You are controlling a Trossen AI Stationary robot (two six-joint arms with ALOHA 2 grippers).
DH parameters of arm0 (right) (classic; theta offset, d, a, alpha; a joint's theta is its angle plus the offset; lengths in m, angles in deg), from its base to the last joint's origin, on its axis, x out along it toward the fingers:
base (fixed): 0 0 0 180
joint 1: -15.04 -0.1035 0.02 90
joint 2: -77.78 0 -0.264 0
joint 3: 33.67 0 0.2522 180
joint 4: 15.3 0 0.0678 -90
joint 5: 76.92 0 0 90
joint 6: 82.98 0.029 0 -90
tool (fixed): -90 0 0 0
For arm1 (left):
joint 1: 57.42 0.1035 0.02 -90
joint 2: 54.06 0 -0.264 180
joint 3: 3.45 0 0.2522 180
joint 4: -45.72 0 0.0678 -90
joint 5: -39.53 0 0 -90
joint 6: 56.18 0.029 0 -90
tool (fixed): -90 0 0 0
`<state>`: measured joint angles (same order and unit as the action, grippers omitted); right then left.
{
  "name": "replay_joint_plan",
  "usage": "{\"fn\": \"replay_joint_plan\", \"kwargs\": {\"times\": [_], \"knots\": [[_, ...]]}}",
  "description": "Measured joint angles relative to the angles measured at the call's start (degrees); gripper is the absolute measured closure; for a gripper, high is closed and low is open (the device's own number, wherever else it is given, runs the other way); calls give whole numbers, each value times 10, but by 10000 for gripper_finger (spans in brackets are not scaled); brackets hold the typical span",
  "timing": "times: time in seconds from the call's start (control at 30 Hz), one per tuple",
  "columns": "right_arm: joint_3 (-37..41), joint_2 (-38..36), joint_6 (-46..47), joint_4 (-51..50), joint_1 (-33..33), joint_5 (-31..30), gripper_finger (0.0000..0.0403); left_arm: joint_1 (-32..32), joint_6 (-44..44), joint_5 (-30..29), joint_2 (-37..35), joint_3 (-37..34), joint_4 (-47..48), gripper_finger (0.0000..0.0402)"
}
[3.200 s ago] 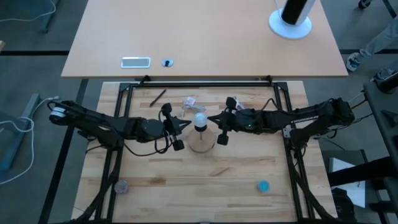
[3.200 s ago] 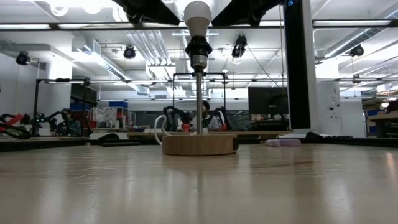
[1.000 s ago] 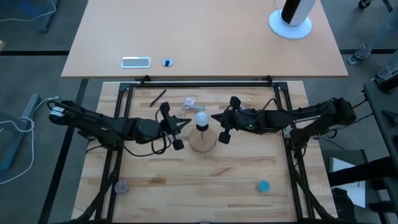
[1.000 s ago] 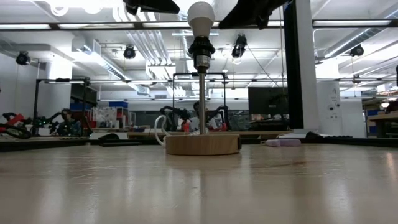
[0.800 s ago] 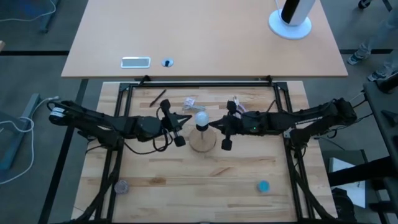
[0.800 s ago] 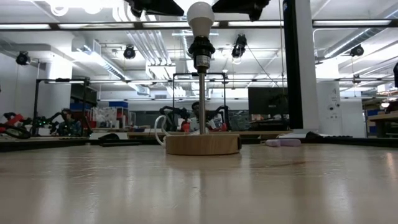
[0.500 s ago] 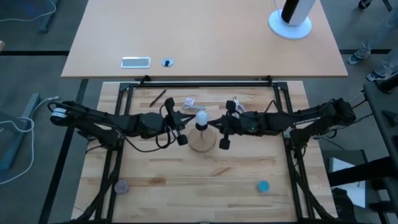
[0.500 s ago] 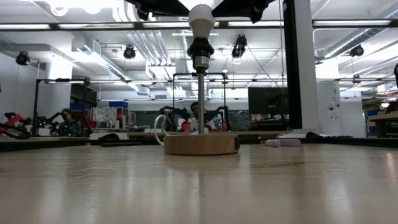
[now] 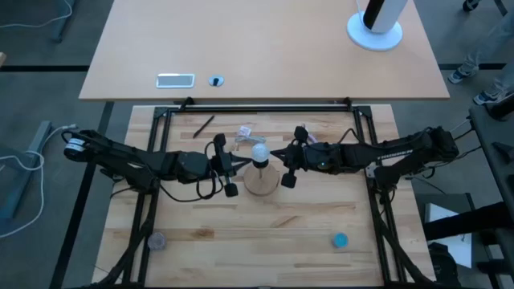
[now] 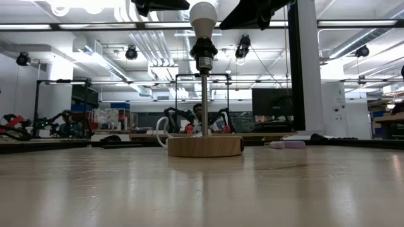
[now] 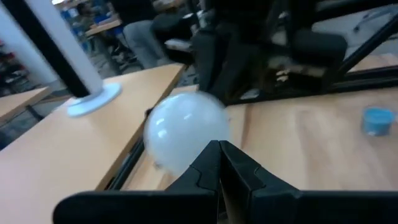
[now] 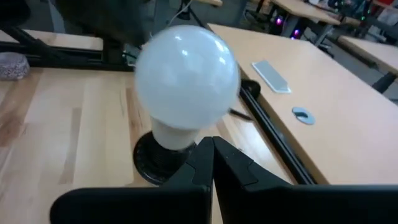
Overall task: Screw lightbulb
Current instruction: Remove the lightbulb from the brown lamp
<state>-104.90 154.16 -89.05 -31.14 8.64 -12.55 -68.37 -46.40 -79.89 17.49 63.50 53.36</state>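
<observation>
The white frosted lightbulb (image 9: 259,153) sits upright with its base in the black socket (image 10: 203,50) on a thin post above the round wooden disc (image 10: 205,146). My left gripper (image 9: 241,159) is shut and level, with its tips beside the bulb's left side; the bulb shows just past them in the left wrist view (image 11: 183,134). My right gripper (image 9: 275,154) is shut and level at the bulb's right side, its tips low by the bulb's neck (image 12: 186,74). In the low view both grippers stand just off the bulb (image 10: 203,16). My left gripper points level from the table's left at the bulb's round side (image 11: 199,146); I cannot tell whether its shut tips touch the glass. My right gripper points level from the table's right at the bulb's neck (image 12: 180,137); I cannot tell whether its tips touch it.
A coiled pale cord with a white tag and a dark pen (image 9: 203,125) lie behind the lamp. A grey disc (image 9: 156,240) and a blue cap (image 9: 340,239) lie near the front edge. A black frame rail (image 9: 257,106) bounds the far side.
Both shut grippers had closed in on the bulb from either side and have stayed in nearly the same places beside it. The lamp's wooden disc has shifted slightly on the table.
</observation>
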Motion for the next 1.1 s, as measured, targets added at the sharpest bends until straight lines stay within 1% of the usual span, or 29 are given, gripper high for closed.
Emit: {"fn": "replay_joint_plan", "kwargs": {"times": [0.13, 0.2, 0.33, 0.4, 0.5, 0.6, 0.7, 0.83, 1.0, 1.1], "knots": [[0, -14, 9, -24, -12, 0, 403, 1, 5, -54, -5, 0, 12, 401], [0, -17, 8, -22, -16, 5, 403, 7, 16, -71, -5, 0, 12, 401], [0, -18, -3, 14, -16, 33, 403, 29, 18, -68, 4, 0, 10, 401], [0, -13, -13, 36, -14, 41, 403, 36, 18, -52, 11, 0, 6, 401], [0, -6, -19, 45, -10, 47, 403, 39, 22, -36, 20, 0, -13, 401], [0, -2, -13, 45, -4, 52, 403, 39, 27, -37, 21, 0, -13, 401], [0, -2, -11, 42, -2, 45, 403, 37, 21, -37, 20, 0, -12, 401], [0, -3, -11, 35, -1, 15, 403, 28, 14, -35, 16, 0, -2, 401], [0, -3, -13, 36, 1, -8, 403, 13, -2, -14, 9, 0, 14, 402], [1, -5, -10, 10, 0, -11, 403, 8, -9, -32, 4, 0, 35, 401]]}}
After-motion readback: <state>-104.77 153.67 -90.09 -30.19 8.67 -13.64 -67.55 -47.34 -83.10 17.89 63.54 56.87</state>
